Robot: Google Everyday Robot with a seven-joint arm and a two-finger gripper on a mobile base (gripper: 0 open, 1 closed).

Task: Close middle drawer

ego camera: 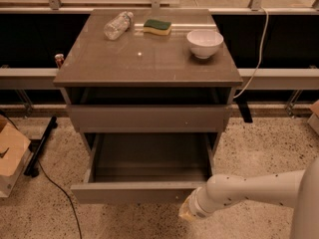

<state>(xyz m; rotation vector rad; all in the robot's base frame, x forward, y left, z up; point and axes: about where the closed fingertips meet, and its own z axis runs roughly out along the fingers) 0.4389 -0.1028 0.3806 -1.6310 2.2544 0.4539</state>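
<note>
The middle drawer (149, 158) is pulled far out of the grey-brown cabinet, and its plain grey inside is bare. Its flat front (129, 193) faces the camera low in the view. My gripper (188, 212) is at the end of the white arm (249, 190), which reaches in from the lower right. It is right at the right end of the drawer front, just below its lower edge. I cannot tell whether it touches the front.
The upper drawer front (149, 117) sits slightly out under the cabinet top (149, 59). On the top are a plastic bottle (118, 25), a sponge (157, 27) and a white bowl (205, 43). A cardboard box (10, 153) and a cable (55, 193) lie on the floor at left.
</note>
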